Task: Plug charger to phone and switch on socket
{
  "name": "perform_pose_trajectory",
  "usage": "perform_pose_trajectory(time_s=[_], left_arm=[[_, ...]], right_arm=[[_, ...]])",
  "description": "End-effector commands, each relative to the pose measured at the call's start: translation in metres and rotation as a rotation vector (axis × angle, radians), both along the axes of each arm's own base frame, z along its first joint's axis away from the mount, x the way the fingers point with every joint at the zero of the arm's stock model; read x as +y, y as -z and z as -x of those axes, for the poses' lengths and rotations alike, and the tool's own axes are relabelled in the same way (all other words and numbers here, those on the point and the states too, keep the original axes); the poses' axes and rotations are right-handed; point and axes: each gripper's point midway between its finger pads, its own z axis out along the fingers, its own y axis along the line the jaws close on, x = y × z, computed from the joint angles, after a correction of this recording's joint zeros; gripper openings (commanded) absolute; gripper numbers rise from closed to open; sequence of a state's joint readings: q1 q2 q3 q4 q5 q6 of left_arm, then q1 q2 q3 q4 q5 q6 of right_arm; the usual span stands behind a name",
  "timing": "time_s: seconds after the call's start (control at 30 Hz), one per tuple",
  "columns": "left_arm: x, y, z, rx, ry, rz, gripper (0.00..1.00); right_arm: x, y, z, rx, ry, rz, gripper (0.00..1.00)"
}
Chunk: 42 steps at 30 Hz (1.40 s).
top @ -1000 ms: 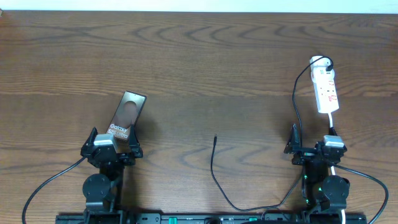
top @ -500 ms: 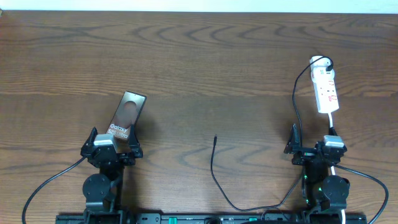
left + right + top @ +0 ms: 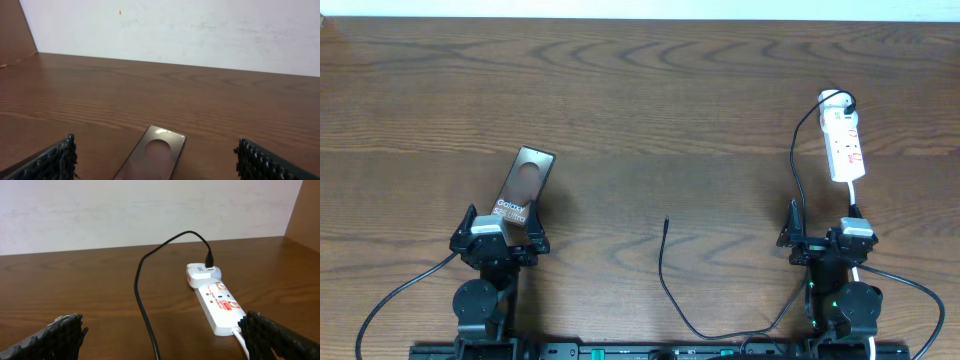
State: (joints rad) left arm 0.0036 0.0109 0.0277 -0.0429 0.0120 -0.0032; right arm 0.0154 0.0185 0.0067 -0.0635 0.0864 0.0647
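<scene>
Both ends spread wide, nothing held: left gripper, right gripper. Phone, a glossy dark slab on the wood-grain surface, has its near end hidden at my left gripper. White plastic socket sits ahead of the right gripper. The thin black charger is mid-surface, its tip too small to resolve.

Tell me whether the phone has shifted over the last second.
No. In the overhead view the phone keeps the same spot and tilt against the wood grain of the table.
</scene>
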Motion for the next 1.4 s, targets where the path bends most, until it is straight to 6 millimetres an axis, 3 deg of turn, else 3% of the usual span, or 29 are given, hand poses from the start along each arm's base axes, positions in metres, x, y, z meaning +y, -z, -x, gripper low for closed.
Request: perform_pose_trajectory(time_s=[0.0,0.47,0.77,1.17,1.37], left_arm=[[0.004,0.012,0.001,0.036,-0.022,-0.008,0.98],[-0.001,-0.013,0.005,0.129,0.009,-0.011,0.98],[-0.006,-0.054,-0.019,0.238,0.040,-0.019,0.98],[-0.007,-0.082,-0.058,0.646,0.073,-0.048,0.98],[-0.007,-0.082,-0.071,0.876,0.112,-0.093,0.98]], right_arm=[[0.000,0.002,0.000,0.006,0.004,-0.008,0.99],[0.000,0.002,0.000,0.006,0.004,-0.008,0.99],[0.000,0.002,0.000,0.006,0.004,-0.008,0.99],[0.000,0.002,0.000,0.006,0.004,-0.008,0.99],[0.000,0.002,0.000,0.006,0.004,-0.008,0.99]])
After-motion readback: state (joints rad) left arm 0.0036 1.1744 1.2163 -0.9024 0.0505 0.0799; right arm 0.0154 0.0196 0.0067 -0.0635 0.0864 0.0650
